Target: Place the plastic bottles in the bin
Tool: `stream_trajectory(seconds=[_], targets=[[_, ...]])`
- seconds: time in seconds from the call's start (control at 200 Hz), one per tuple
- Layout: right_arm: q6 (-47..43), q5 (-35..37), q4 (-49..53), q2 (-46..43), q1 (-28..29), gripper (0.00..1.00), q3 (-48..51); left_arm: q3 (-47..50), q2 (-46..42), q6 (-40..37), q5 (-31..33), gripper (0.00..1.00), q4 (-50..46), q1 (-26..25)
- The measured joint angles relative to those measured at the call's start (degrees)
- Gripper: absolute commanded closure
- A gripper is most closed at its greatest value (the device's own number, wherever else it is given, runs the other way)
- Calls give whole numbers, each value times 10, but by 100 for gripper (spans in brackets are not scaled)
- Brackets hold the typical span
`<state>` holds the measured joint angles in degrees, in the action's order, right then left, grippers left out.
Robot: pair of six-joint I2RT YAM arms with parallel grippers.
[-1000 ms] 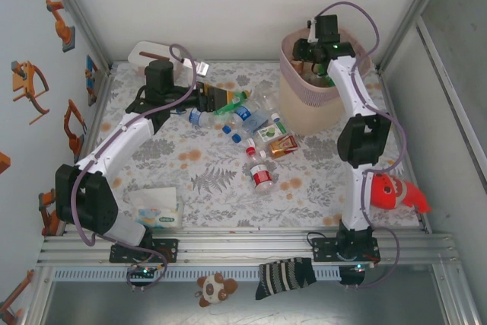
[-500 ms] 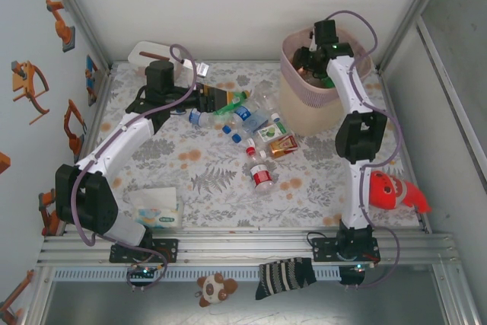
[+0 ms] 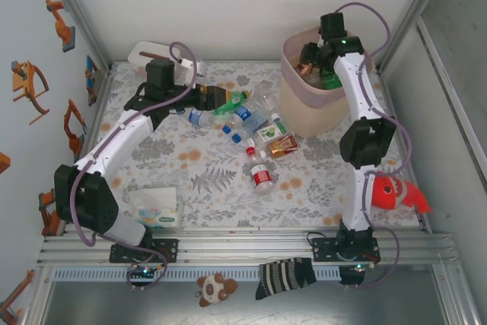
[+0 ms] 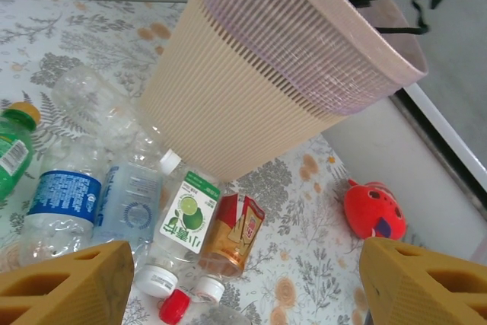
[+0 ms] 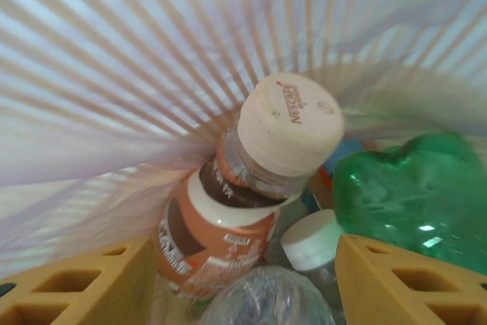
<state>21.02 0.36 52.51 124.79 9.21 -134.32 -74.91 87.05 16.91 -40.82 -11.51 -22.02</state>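
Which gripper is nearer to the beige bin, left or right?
Right. The right gripper hangs over the bin's opening; the left gripper is apart from it, at the loose bottles.

The bin [image 3: 304, 116] stands at the far right of the surface [image 3: 190, 180], bottles [image 5: 228, 211] lying inside it beneath the right end effector [image 3: 310, 56]. Other bottles [image 3: 255, 131] lie scattered just left of the bin, the left end effector [image 3: 212, 97] at their far-left edge; a tissue pack [image 3: 156, 211] sits near left.

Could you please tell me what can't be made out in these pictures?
Top view: contents of the bin, largely hidden beneath the right gripper.
Left wrist: the green bottle, cut off by the left edge.
Right wrist: the clear bottle, blurred and cut off by the bottom edge.
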Motion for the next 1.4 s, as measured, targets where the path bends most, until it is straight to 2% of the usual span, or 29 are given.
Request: stream_trajectory(seconds=[0.451,0.706,0.791,1.097,1.397], targets=[[-7,3,7,-127,0,40,45,-53,61,-49,70,24,-118,0],[-28,-13,7,-153,0,77,71,-73,94,-76,93,26,-165,0],[-31,-24,8,-133,-3,81,54,-73,101,-78,93,26,-170,0],[-19,-78,-16,8,-32,84,-38,-73,103,-78,93,26,-176,0],[7,-113,-61,73,-57,85,-42,-73,103,-74,93,27,-172,-1]])
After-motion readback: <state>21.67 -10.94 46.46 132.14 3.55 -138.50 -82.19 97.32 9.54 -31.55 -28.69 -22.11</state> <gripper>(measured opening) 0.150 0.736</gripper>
